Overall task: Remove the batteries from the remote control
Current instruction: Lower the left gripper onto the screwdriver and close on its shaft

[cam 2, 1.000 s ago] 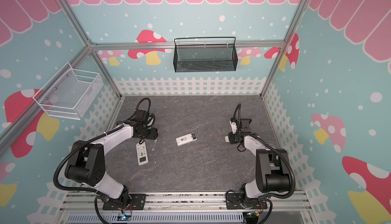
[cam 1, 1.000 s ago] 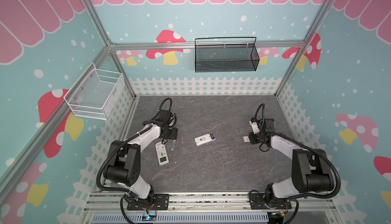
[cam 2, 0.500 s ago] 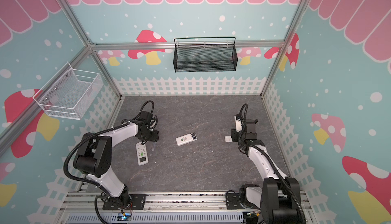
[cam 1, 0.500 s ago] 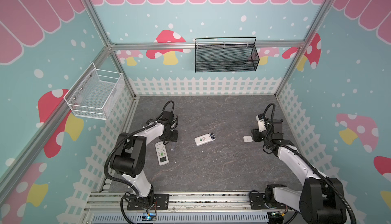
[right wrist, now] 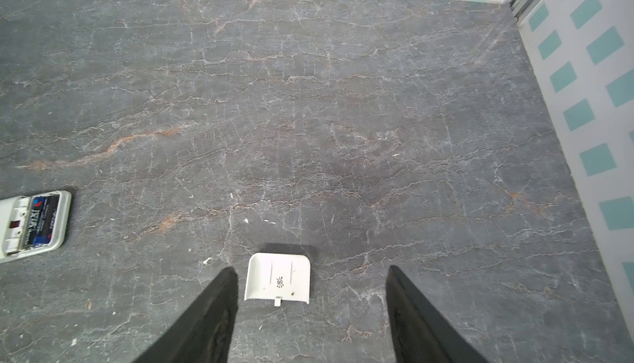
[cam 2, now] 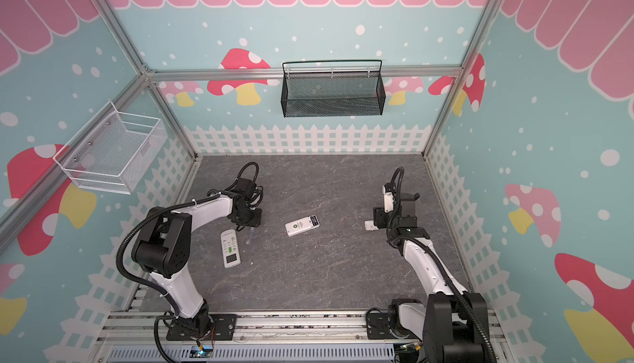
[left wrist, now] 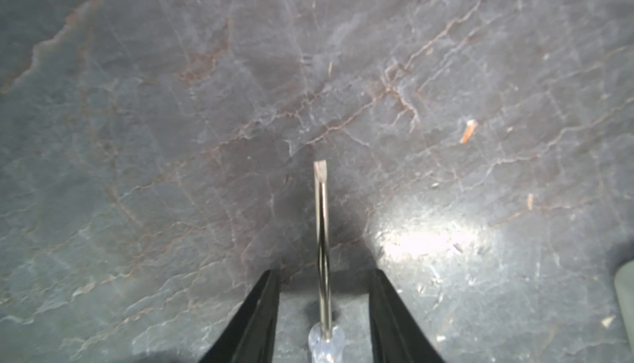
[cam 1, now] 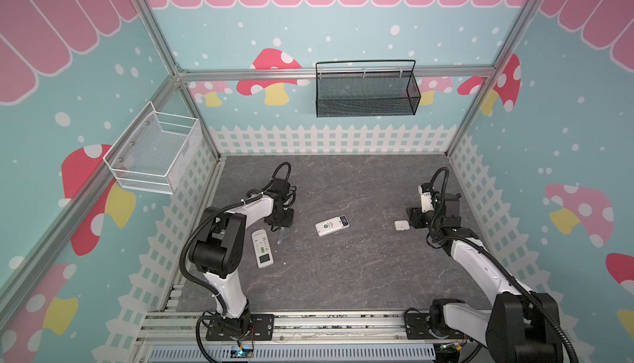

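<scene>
While coverless, batteries (right wrist: 42,220) in remote (right wrist: 63,221).

Ctr remote (cam 2: 302,225) back-up, dark compartment (cam 2: 313,221) exposed at one end. 2nd remote (cam 2: 230,248) face-up, screwdriver (cam 2: 249,235) just beside. White cover (cam 2: 369,225) just beside right gripper (cam 2: 376,222).

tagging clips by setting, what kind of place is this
Likely a robot test cell, not a home: left arm and right arm bolted to a rail, aluminium frame with mushroom-print walls.

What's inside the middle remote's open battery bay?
Dark batteries lie in the remote. The exact count is unclear, because part of the bay runs off the right wrist view.
</scene>
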Motion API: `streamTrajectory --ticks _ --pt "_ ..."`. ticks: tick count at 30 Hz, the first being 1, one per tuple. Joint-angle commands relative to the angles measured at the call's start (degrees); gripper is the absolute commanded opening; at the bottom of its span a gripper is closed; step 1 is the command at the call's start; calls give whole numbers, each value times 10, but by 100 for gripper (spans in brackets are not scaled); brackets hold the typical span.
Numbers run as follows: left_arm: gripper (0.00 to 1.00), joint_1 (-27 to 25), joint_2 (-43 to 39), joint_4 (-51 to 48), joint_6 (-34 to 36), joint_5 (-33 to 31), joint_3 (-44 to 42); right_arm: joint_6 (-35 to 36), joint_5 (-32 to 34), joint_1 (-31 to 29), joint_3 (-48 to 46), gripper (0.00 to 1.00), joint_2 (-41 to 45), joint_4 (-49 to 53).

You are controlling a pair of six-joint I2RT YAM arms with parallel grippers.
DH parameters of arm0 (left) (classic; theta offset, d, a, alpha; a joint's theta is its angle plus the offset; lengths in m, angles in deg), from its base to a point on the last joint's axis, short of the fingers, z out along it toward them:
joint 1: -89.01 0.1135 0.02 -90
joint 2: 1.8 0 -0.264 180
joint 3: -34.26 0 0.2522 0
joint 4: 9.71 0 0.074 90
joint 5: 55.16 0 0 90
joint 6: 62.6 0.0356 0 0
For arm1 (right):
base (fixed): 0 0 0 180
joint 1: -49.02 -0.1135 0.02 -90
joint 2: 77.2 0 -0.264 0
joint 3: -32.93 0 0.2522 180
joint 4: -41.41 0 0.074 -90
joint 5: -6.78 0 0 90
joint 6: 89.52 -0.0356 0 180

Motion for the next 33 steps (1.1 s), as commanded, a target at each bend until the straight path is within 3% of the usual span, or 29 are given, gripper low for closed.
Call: streamTrajectory --ticks 1,9,16,25,33 --pt "34 -2 16 1 -2 -12 10 -7 16 3 -16 73 24 -13" --pt "20 -4 24 5 -7 -8 12 -12 28 3 -21 75 40 -21" --pt "1 -4 11 6 -14 -9 12 -15 30 3 -27 75 54 -36" --pt "0 -3 -17 5 -26 -5 20 -18 34 3 -47 76 93 -65" --pt "0 -3 -53 -10 -17 32 67 -39 37 3 -67 86 128 -91"
